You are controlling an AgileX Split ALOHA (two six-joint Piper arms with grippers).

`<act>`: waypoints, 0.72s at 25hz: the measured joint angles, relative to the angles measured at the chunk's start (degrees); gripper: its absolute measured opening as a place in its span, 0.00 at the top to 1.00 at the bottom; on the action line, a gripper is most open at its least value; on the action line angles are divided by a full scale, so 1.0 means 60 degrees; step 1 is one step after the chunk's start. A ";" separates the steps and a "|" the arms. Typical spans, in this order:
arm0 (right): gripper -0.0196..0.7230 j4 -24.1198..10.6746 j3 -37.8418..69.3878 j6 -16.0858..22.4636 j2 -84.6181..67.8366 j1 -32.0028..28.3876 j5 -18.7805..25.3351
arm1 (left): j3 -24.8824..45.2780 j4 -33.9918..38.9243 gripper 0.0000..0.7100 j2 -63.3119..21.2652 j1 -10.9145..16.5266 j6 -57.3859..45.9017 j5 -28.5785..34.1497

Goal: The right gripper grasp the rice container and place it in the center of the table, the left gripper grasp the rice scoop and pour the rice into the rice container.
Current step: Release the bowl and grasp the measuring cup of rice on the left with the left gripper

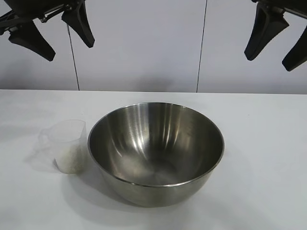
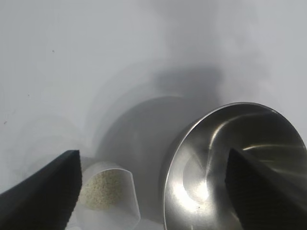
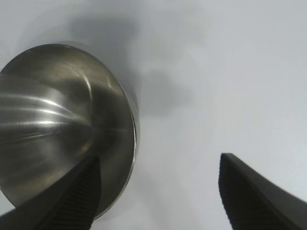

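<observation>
The stainless-steel mixing bowl [image 1: 156,152] is seen standing upright on the white table [image 1: 268,158], empty inside. Touching or just beside the bowl's left wall, as the exterior view shows it, stands the clear plastic measuring cup [image 1: 67,146], upright, with white rice [image 2: 100,189] heaped in its lower part.

The left pincer [image 1: 52,29] is held high above the cup with its fingers spread apart and nothing between them. The right pincer [image 1: 278,38] hangs high and to the right of the bowl, likewise spread and empty.

The bowl is judged rigid, fairly light, and slippery on its polished wall; a hold across the thin rim, 1 finger inside and 1 outside, is likely the only secure one. The cup is judged light, thin-walled and somewhat flexible, so a hard squeeze could deform it; its body or small side handle should be taken gently and kept level until it is over the bowl, or grains could be spilled.
</observation>
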 joint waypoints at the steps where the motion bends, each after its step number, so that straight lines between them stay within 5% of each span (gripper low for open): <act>1: 0.32 -0.0011 0.0000 0.0000 0.0000 0.0000 0.0000 | 0.0000 0.0000 0.16 0.0000 0.0000 0.0000 0.0000; 18: 0.32 -0.0021 0.0000 0.0000 0.0000 0.0000 0.0000 | 0.0000 0.0173 0.16 0.0000 0.0000 0.0000 -0.0093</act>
